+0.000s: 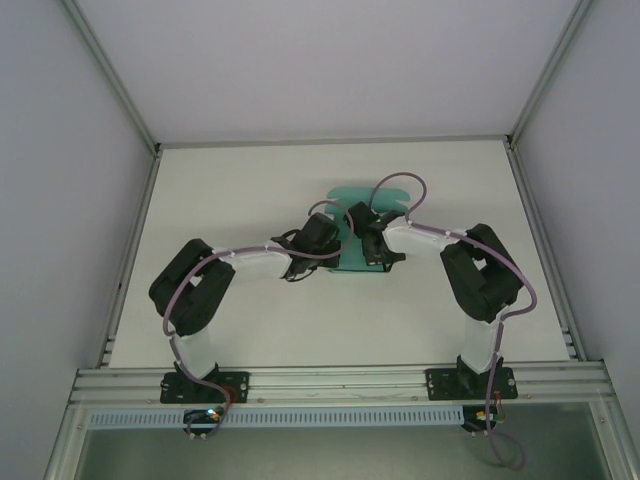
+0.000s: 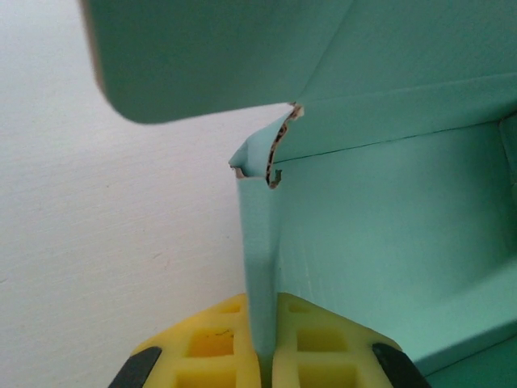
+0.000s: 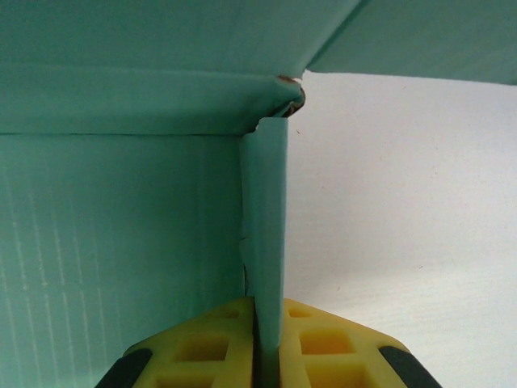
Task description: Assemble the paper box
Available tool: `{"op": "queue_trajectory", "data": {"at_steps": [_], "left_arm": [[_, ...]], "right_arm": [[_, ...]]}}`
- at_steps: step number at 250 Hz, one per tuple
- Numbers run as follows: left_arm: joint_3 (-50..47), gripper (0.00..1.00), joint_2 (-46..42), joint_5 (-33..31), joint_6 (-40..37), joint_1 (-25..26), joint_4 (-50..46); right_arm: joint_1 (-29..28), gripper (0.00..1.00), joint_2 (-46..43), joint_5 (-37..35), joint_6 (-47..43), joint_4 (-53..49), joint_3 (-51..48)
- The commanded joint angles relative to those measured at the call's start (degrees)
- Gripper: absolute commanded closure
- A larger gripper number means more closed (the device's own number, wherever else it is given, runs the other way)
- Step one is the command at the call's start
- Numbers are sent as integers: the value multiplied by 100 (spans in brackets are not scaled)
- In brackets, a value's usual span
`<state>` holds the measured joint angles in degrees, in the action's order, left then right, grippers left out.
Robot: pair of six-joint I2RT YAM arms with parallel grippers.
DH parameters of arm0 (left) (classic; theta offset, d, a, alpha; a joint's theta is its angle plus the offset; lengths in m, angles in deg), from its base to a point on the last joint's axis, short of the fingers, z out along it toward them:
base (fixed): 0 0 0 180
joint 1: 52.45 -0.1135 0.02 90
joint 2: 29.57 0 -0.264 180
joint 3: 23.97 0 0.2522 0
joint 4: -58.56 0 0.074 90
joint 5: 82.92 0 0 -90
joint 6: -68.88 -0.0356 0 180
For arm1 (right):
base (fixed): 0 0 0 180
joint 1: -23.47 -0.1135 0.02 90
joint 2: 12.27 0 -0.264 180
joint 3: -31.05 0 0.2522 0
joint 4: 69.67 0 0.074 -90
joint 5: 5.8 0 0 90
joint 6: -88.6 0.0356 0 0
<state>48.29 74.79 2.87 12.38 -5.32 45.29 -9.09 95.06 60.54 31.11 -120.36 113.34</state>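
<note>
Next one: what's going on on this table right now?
Two robot arms are folding a teal-green paper box in the middle of the table. The left gripper pinches one thin upright wall of it, and the right gripper pinches another wall the same way. The box is only part-formed: a rounded flap stands untucked.

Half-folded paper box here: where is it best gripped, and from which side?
Probably by a raised side wall, met edge-on with one finger on each face. It is thin, flat card with a free edge, narrow enough to pinch, whereas the broad panels give nothing to close on. The left claw and right claw each clamp the paper box this way.
</note>
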Motion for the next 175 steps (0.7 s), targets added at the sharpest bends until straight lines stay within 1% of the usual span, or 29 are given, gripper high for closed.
{"op": "queue_trajectory", "data": {"at_steps": [1,24,46,82,91,118,131,155,171,175], "left_arm": [[-146,100,-225,-388,-178,-194,-513],[-103,100,-197,-383,-167,-190,-575],[-58,100,-180,-388,-161,-181,-644],[-49,100,-181,-432,-145,-161,-705],[-24,100,-171,-446,-146,-159,-741],[84,100,-105,-574,-227,-159,-958],[221,100,-14,-799,-255,-128,-1208],[593,100,279,-1149,-302,-89,-1828],[852,100,488,-1322,-312,-31,-2239],[899,100,535,-1357,-344,-8,-2309]], "right_arm": [[192,99,421,-936,-3,-957,-162],[266,100,571,-1027,830,-1464,106],[274,98,584,-1065,1138,-1599,152],[294,95,559,-1150,1240,-1523,113],[301,91,527,-1136,1108,-1422,64],[283,90,335,-986,469,-862,-167],[268,89,185,-834,100,-476,-351],[300,88,-106,-544,-70,-19,-662],[328,80,-214,-315,-136,213,-813],[337,77,-241,-254,-174,284,-851]]}}
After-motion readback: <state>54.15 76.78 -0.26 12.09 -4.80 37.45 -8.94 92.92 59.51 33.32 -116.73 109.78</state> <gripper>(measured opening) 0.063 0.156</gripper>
